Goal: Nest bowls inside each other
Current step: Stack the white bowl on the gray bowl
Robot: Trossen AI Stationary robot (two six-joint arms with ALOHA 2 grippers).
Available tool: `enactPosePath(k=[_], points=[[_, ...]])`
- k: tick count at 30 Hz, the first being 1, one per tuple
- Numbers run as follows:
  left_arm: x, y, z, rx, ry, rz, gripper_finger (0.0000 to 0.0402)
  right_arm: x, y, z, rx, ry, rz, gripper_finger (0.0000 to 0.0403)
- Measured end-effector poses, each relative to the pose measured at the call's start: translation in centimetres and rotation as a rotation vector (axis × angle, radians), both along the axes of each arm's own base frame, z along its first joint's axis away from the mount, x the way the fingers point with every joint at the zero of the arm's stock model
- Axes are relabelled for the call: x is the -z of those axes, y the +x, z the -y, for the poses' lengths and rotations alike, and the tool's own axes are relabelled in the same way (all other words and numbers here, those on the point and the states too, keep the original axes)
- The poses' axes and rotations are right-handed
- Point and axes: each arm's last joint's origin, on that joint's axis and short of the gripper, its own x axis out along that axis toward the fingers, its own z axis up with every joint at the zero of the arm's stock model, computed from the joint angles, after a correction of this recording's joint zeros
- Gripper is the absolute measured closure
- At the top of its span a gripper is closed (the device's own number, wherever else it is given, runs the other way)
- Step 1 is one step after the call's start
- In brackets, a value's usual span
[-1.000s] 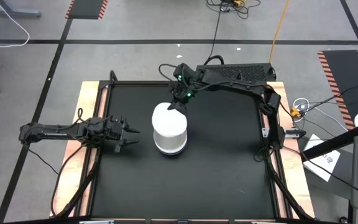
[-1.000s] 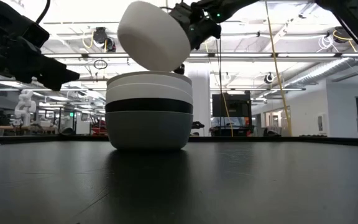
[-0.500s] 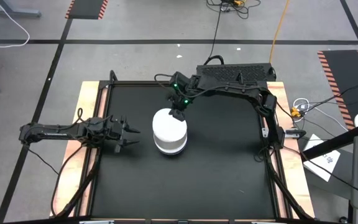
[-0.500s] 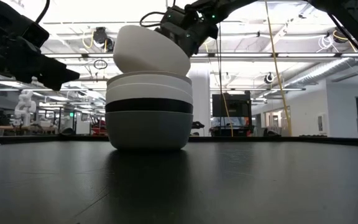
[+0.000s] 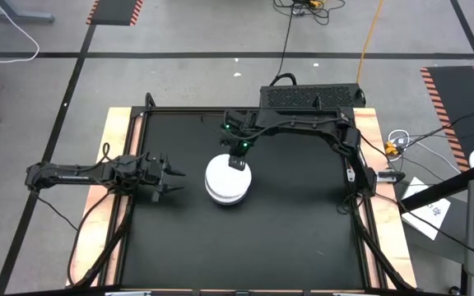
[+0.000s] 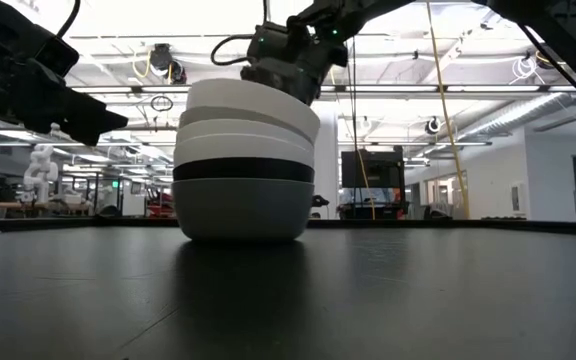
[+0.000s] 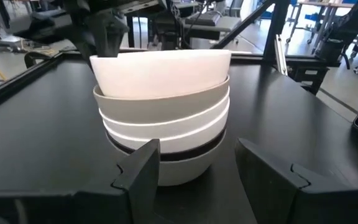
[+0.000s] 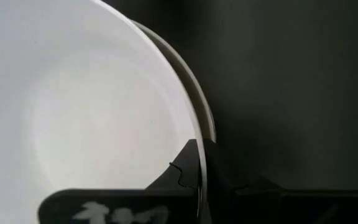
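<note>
A stack of several nested bowls [image 6: 245, 195] stands on its grey bottom bowl near the middle of the black table [image 5: 303, 230], with a black bowl [image 6: 243, 169] and pale ones above it. A white bowl [image 6: 251, 104] sits on top, slightly tilted; it also shows in the high view [image 5: 225, 179] and the left wrist view [image 7: 160, 71]. My right gripper [image 5: 238, 159] is shut on this bowl at its far side. My left gripper [image 5: 171, 177] is open and empty, level with the table, left of the stack; its fingers [image 7: 140, 175] point at the stack. My right gripper [image 8: 201, 171] pinches the top white bowl's rim [image 8: 194, 144] on the bowl's far side, one finger [image 8: 182, 167] inside the bowl and one outside. The fingers come from above, pointing down. The bowl rests in the stack, its rim tipped slightly down on the held side.
The table has a raised wooden frame [image 5: 118, 164] around the black mat. A black box [image 5: 309, 95] stands behind the far edge. Bare mat lies to the right of the stack and near the front edge.
My right gripper has gone down and toward the table's near edge with the white bowl. The bowl, steeply tipped and clear above the stack before, has turned nearly level and now sits in the top of the stack.
</note>
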Motion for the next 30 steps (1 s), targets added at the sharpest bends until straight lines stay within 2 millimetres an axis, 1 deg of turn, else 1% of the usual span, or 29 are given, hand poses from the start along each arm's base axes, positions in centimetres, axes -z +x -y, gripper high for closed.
enactPosePath(k=[3,13,20,24,30], points=[[0.0,0.0,0.0,0.0,-0.003,0.001,0.019,-0.1,-0.2,-0.3,0.009,-0.025,-0.027,0.0403],[0.0,0.0,0.0,0.0,-0.006,0.001,0.019,0.1,-0.8,-1.0,-0.01,-0.01,-0.1,0.0403],[0.0,0.0,0.0,-0.001,-0.014,0.0,0.019,-0.1,-1.0,-1.4,0.003,-0.05,-0.136,0.0403],[0.0,0.0,0.0,-0.001,-0.015,0.0,0.019,-0.1,-1.2,-1.3,0.02,-0.089,-0.157,0.0403],[0.0,0.0,0.0,-0.002,-0.022,-0.001,0.019,-0.1,-1.5,-0.2,0.046,-0.09,-0.159,0.0403]])
